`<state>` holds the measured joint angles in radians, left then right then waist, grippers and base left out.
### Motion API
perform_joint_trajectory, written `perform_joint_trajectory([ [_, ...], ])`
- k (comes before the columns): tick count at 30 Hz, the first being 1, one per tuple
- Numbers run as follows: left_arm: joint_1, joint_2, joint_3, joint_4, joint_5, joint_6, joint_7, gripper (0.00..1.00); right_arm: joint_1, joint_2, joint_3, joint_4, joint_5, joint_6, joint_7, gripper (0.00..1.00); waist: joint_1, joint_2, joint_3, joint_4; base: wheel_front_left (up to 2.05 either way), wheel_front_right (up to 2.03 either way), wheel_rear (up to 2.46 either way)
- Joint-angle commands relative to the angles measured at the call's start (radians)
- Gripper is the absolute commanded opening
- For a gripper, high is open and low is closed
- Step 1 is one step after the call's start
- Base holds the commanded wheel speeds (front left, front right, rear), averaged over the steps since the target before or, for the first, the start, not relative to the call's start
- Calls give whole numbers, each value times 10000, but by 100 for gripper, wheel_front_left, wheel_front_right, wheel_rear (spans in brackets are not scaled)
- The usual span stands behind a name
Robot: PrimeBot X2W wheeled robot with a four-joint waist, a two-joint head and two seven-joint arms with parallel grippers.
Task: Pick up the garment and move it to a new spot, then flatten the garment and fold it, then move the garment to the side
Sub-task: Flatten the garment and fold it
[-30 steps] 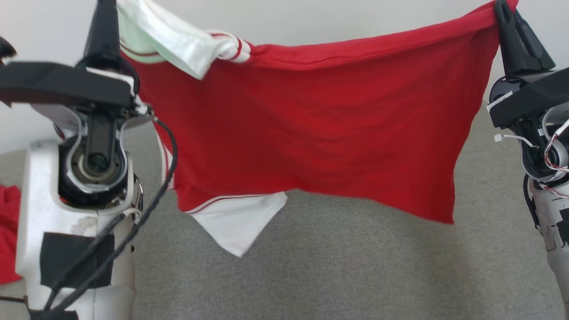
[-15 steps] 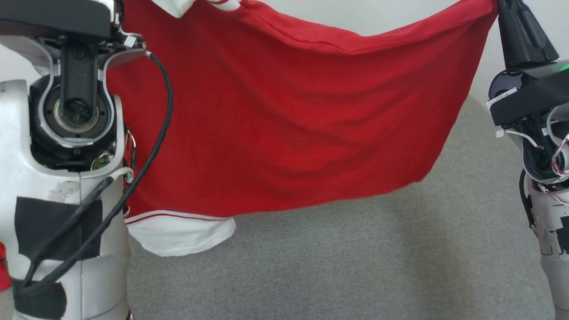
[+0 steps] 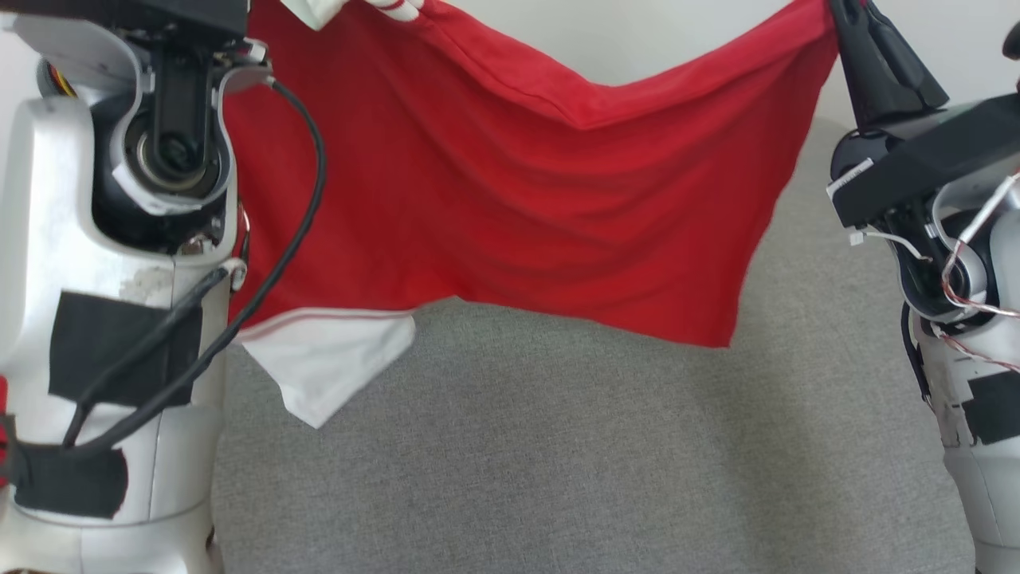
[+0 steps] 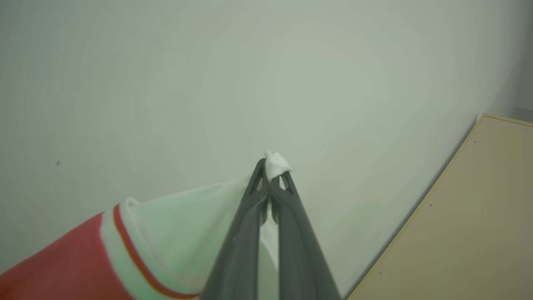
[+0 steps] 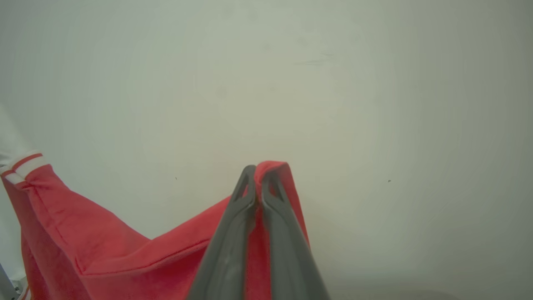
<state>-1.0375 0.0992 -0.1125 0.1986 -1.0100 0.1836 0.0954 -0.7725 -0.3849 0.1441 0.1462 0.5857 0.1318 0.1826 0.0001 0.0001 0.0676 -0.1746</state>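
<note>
From where I stand, the work surface is a wide stretch of grey, felt-like fabric [image 3: 558,462]; I cannot tell whether it covers a desk or the floor. Behind it rises a plain pale wall [image 3: 677,32], and the left wrist view catches a beige panel [image 4: 479,216] meeting that wall at an angle. The red shirt with white, red-striped sleeves [image 3: 518,199] hangs in the air in front of the wall, spread between both arms. Its top edge sags into a shallow V in the middle and its lower hem hangs free over the grey fabric. The left gripper [image 4: 272,166] has its fingers pressed together on a white bit of the shirt, a small tuft poking past the tips. The right gripper [image 5: 256,173] is clamped on a red corner that folds over its fingertips. One white sleeve [image 3: 327,359] dangles to a point at the lower left. The pale left forearm [image 3: 111,279], patched with black tape [image 3: 119,347] and looped by a black cable [image 3: 307,199], stands in front of the shirt's left edge. Thin red-and-white wires [image 3: 968,279] hang loose at the right arm's wrist.
</note>
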Motion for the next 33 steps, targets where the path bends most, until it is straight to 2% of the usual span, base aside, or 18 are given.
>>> perform_joint_trajectory([
  [1,-318,80,-87,221,223,-113,-142,0,-218,48,153,142,25,-23,-86,0,-1,-1,321,-53,0,0,0],
  [9,-1731,185,-615,1591,1062,-466,-693,0,-1554,123,707,1479,-97,-23,-912,0,-1,-1,1354,-173,0,0,0],
  [19,-3423,522,-1090,3187,2472,-944,-2472,0,-3661,491,1356,3689,-589,-23,-2691,0,-1,-1,2251,-296,0,0,0],
  [28,-4598,441,-1284,3946,3275,-1470,-3499,0,-5103,560,1724,5162,-1122,-23,-4167,0,-1,-1,2671,-311,0,0,0],
  [33,-4820,310,-1174,3592,4005,-1983,-3616,0,-5516,544,1689,5538,-1794,-23,-4478,0,-1,-1,2963,-216,0,0,0],
])
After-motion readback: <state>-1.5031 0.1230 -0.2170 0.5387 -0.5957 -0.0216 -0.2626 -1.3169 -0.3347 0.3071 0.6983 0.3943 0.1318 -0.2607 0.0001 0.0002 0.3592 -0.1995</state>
